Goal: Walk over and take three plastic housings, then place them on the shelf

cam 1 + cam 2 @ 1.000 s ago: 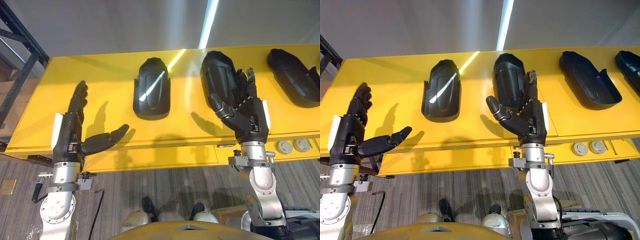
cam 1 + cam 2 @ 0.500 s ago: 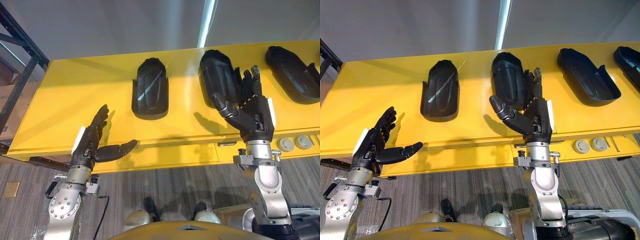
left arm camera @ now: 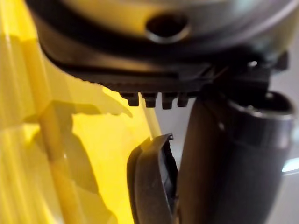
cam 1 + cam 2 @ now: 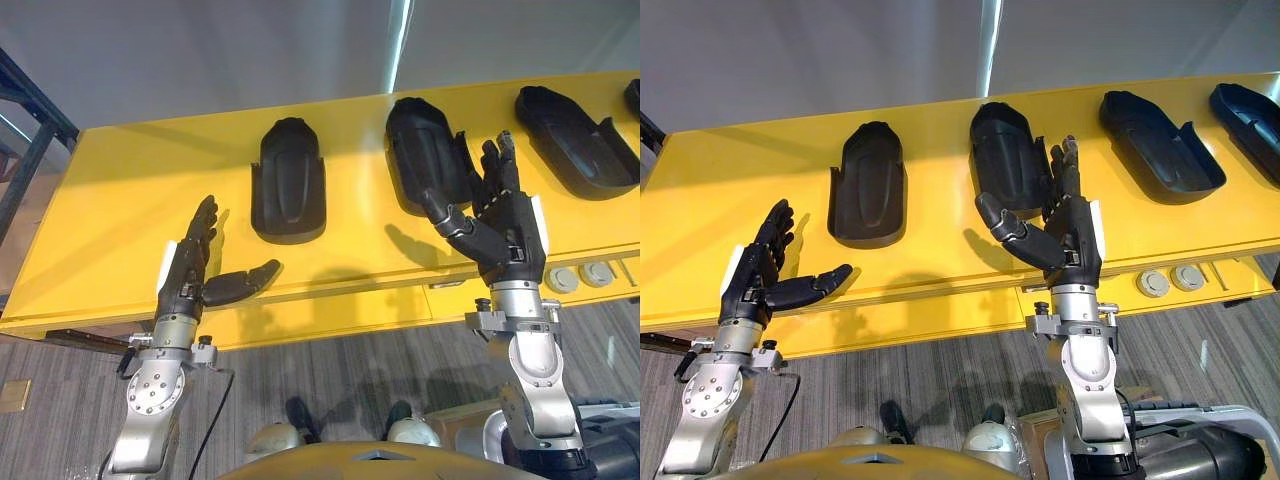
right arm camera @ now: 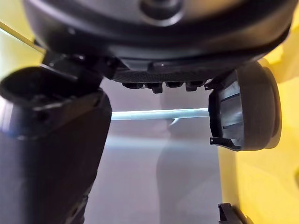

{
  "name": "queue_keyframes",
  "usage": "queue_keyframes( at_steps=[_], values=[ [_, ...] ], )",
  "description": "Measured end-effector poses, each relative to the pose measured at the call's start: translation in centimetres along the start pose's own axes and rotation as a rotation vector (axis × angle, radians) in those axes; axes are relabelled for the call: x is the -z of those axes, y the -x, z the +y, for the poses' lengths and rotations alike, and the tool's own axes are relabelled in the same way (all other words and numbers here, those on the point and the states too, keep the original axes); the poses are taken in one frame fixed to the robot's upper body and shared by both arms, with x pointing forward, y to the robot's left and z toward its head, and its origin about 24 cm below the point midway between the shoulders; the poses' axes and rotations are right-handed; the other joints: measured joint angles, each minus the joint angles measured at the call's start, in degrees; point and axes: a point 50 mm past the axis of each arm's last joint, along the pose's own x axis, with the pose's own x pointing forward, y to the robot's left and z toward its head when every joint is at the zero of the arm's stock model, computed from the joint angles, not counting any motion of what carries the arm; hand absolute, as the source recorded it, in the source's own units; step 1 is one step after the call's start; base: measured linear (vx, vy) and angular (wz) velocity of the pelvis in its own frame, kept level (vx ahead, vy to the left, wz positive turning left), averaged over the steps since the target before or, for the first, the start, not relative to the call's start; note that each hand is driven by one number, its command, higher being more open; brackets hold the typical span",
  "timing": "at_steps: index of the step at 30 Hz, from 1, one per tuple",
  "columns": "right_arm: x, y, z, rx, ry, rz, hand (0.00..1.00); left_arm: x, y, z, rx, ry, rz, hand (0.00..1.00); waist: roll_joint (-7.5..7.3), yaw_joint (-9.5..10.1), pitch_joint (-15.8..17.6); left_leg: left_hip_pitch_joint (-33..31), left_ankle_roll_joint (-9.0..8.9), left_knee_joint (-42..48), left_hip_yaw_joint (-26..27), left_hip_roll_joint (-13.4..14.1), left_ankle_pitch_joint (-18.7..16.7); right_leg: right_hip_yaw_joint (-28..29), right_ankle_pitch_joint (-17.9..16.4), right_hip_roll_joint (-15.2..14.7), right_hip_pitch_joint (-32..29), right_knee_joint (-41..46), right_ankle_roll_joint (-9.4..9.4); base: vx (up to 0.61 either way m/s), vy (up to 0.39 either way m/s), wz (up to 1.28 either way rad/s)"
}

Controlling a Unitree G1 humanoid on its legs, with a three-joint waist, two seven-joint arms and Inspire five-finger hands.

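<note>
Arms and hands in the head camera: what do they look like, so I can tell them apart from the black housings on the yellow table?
Both arms are silver-grey metal built of rounded, jointed segments: the left arm and the right arm. The left hand and the right hand are dark, with segmented fingers and a thumb. Each has a white strip along its outer edge.

We saw four long black plastic housings lying in a row on the yellow table [image 4: 930, 120], across the top of the picture. The first housing [image 4: 868, 185] lay left of the middle, the second housing [image 4: 1006, 160] in the middle, the third housing [image 4: 1160, 155] at upper right, and the fourth housing [image 4: 1252, 115] at the right edge.
</note>
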Motion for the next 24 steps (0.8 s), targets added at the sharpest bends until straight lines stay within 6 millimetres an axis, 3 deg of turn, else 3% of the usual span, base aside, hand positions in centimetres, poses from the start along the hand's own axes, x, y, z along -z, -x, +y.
queue_keyframes(
  at_steps=[24],
  values=[
    [0.3,0.3,0.8,-0.019,-0.005,0.014,1.00,0.7,-1.9,-1.8,-0.020,0.020,0.031,1.00,-0.96,-0.08,0.72,-1.08,-0.38,3.98,1.35,1.17,-2.46,1.61,0.04,0.10,-0.63,0.25,-0.02,0.00,0.005,-0.02]
  ],
)
